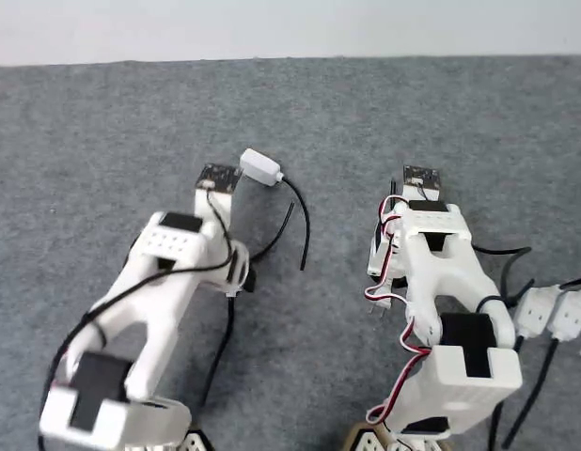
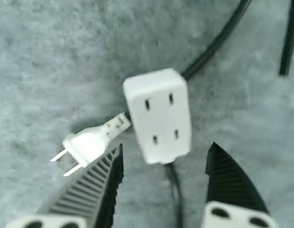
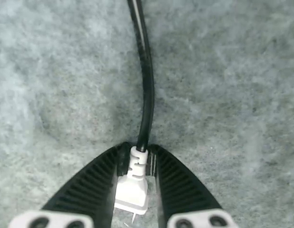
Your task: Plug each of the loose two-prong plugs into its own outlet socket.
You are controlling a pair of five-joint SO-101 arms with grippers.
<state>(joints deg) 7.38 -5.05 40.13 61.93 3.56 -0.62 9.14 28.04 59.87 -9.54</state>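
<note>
A white outlet block (image 2: 156, 116) with two sockets lies face up on the grey carpet, a black cord (image 2: 218, 40) leading from it. My left gripper (image 2: 166, 148) is open just above it, one finger (image 2: 102, 185) on each side. A loose white two-prong plug (image 2: 87, 145) lies beside the block, close to that finger. My right gripper (image 3: 137, 148) is shut on another white plug (image 3: 132, 183), whose black cord (image 3: 146, 85) trails away over the carpet. From above, the right gripper (image 1: 378, 268) holds its plug low, prongs (image 1: 375, 301) pointing toward the arm bases.
A white block (image 1: 259, 167) on a black cord lies beyond the left arm (image 1: 168, 272). More white plug pieces (image 1: 549, 315) with black cords lie to the right of the right arm (image 1: 450, 282). Grey carpet (image 1: 102, 141) covers the table.
</note>
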